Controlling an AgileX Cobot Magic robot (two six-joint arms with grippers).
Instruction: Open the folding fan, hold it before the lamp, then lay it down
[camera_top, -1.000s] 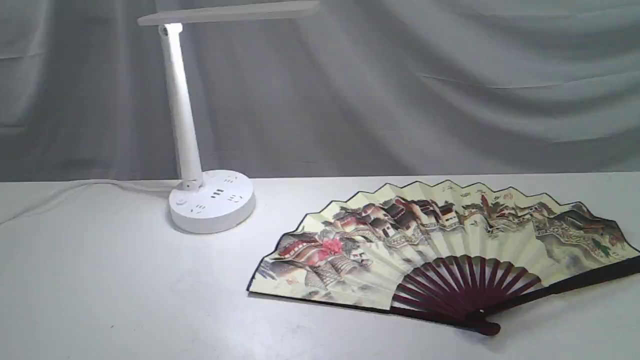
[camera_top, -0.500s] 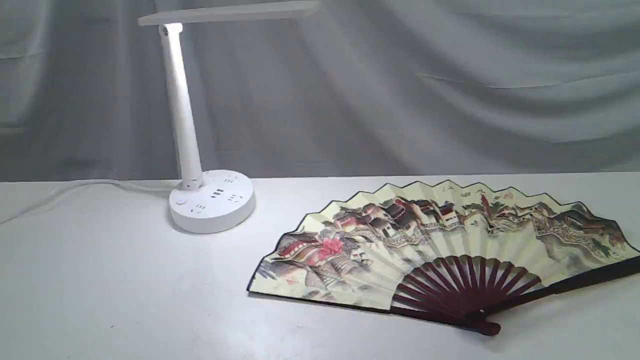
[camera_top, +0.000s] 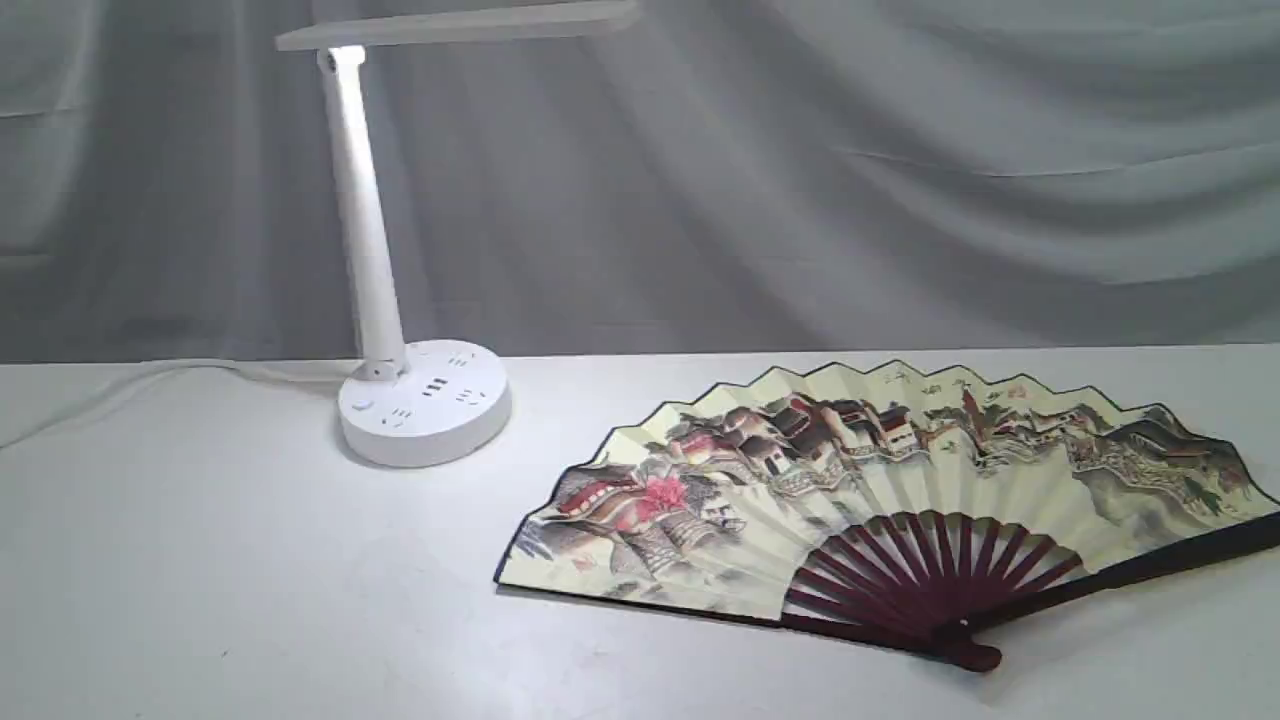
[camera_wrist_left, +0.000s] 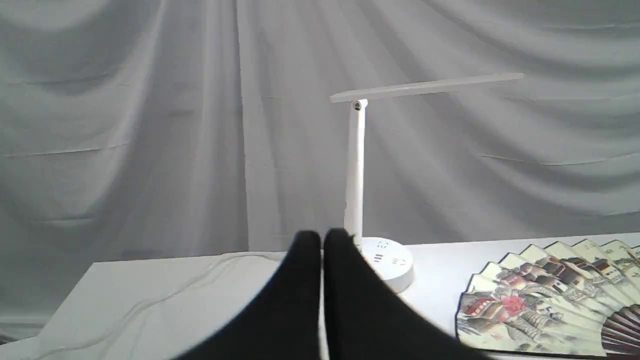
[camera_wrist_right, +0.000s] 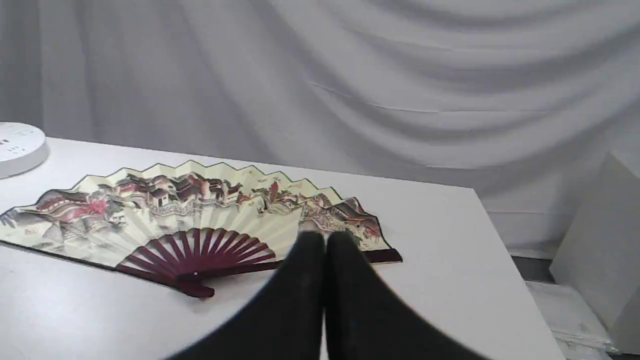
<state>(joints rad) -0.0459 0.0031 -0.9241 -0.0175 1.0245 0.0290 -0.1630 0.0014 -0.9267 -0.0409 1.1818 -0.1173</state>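
On the table (camera_top: 200, 600), to the right of the lamp (camera_top: 362, 250) and well apart from its round base, the folding fan (camera_top: 900, 460) lies fully spread and flat. Its painted face is up and its maroon ribs converge toward the near edge. Neither arm shows in the exterior view. The left tool (camera_wrist_left: 323, 239) has its two dark fingers pressed together with nothing between them, the lamp ahead of it. The right tool (camera_wrist_right: 326, 240) is likewise closed and empty; it faces the fan's right-hand end and does not hold it. Judging by this, the laying-down looks done, and only staying clear is left. To do that well, both arms should hold back and high. They should not sweep low over the pleats, which would probably catch and drag easily, and they should give the lamp's slim stem a wide berth. Against the frames from a second and half a second before, nothing visibly differs: fan and lamp sit in the same spots.
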